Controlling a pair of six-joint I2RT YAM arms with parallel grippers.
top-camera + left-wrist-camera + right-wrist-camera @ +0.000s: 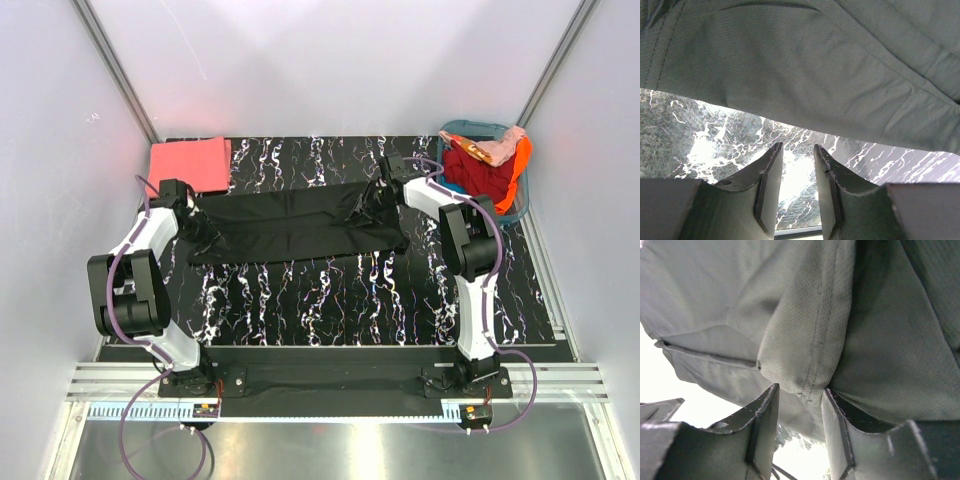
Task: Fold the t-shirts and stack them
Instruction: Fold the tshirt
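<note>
Coral-pink t-shirt (190,163) lies folded at the far-left corner of the table (330,300); judged done. Black t-shirt (290,225) lies mid-table as a wide band, not yet stacked. Left gripper (796,150): jaws apart, nothing between. Right gripper (800,390) stands open at its seam fold. Teal basket (470,130) of clothes (480,170) at far right; no obstruction

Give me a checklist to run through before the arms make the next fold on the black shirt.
1. Left gripper has cloth: not ok. Its jaws stand apart with only table between them, and the black t-shirt lies beyond its tips.
2. Right gripper has cloth: not ok. A seamed fold only sits at its open tips.
3. Black t-shirt stretched between both arms: ok.
4. Coral-pink t-shirt folded at the far left corner: ok.
5. Basket apart from the black t-shirt: ok.
</note>
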